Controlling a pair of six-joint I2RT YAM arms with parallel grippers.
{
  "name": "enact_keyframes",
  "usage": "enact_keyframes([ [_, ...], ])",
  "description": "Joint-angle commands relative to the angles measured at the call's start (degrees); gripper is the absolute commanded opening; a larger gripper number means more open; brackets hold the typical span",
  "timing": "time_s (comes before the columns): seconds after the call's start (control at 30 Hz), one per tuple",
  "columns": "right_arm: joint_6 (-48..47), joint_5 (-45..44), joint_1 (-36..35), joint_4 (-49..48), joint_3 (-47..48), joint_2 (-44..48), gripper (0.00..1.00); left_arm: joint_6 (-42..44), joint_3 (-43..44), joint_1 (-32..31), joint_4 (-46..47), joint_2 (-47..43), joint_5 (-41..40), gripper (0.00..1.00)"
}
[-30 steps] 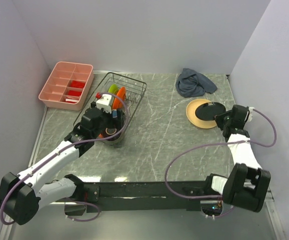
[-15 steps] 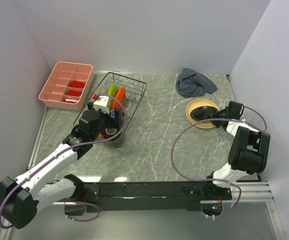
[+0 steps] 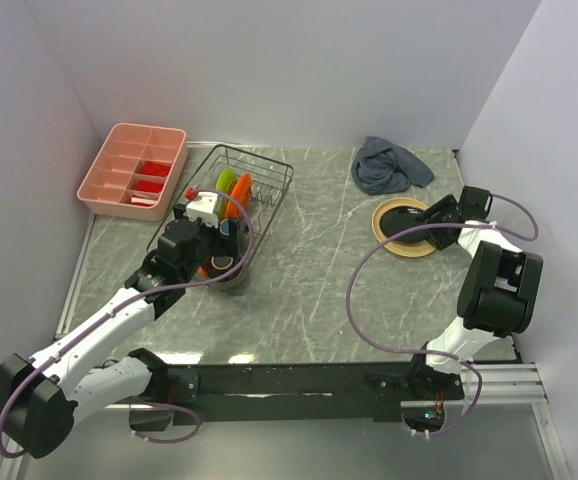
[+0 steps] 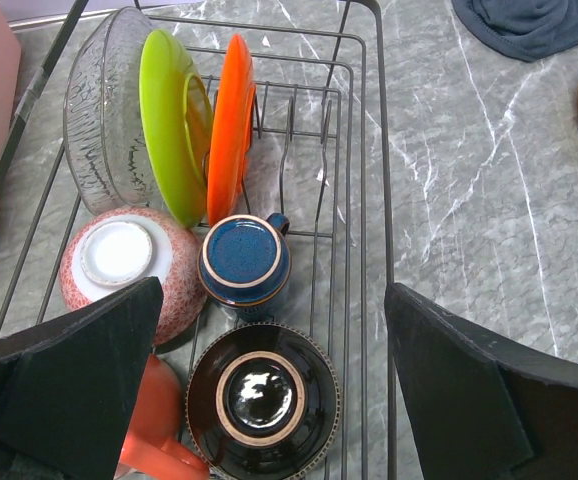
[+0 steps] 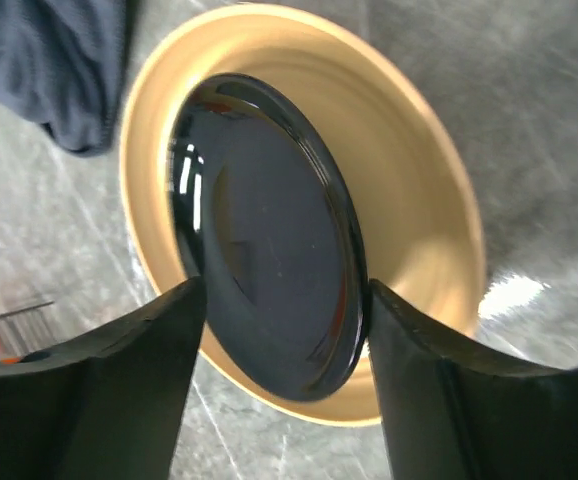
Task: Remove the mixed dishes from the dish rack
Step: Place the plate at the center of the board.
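On the grey veined-marble bench (image 3: 309, 280), toward the near left, the black thin-wire dish rack (image 3: 259, 190), loaded with crockery. Over its near end, the left fingers (image 4: 79, 380): blunt black wedges, spread wide and released, gripping nothing. Directly beneath, a dark brown bowl (image 4: 264, 400), upturned, with a glossy round foot ringed in tan and a finely dotted edge. Just beside it on the left, a smooth orange mug (image 4: 154, 430), partly hidden by a finger. Just beyond, side by side, a pinkish bowl (image 4: 119, 262), speckled, upturned, with a matte white foot, and a small dark blue cup (image 4: 246, 262), round, tan-ringed, stub of a handle toward the far side. Behind those, upright on edge among the prongs, a lime green plate (image 4: 174, 120) and a thin orange plate (image 4: 231, 125), then a clear ribbed glass bowl (image 4: 94, 110) at the rack's far left. Across on the right, well apart from the rack, a large tan-yellow plate (image 5: 409, 200) on the stone, with a glossy black plate (image 5: 259, 250) nested in it. Right fingers (image 5: 89, 390) parted and released, one on either side of that black disc in the wrist view, clamped on nothing. Farther back, a crumpled grey-blue cloth (image 3: 389, 165). At the far left, a pink plastic compartment tray (image 3: 134, 170), red pieces in some cells.
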State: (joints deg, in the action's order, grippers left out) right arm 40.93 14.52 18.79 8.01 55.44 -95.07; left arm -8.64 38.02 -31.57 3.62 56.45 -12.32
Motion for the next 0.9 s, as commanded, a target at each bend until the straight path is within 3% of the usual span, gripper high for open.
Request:
enact_keyframes([
  [0.0, -5.67, -4.06, 0.29, 8.32, 3.36, 1.28, 0.73, -0.05, 1.53, 0.11, 1.48, -0.28, 0.1, 0.99],
  [0.2, -8.76, -8.54, -0.33, 14.91, 4.24, 6.64, 0.87, -1.11, 1.97, 0.02, 0.6, 0.86, 1.42, 0.99],
  [0.33, -7.53, -8.55, -3.05, 14.05, 0.12, 16.45, 0.93, -3.39, 2.58, 0.02, -0.45, 2.78, 2.56, 0.99],
  [0.63, -9.55, -7.24, -15.17, 11.41, -6.39, 32.74, 0.98, -7.52, 12.32, 0.37, -8.36, 10.95, 3.53, 0.99],
  [0.87, -9.37, -0.99, -17.12, 10.97, -11.49, 40.12, 0.99, -9.9, 22.61, 1.86, -15.04, 20.01, 2.65, 0.98],
])
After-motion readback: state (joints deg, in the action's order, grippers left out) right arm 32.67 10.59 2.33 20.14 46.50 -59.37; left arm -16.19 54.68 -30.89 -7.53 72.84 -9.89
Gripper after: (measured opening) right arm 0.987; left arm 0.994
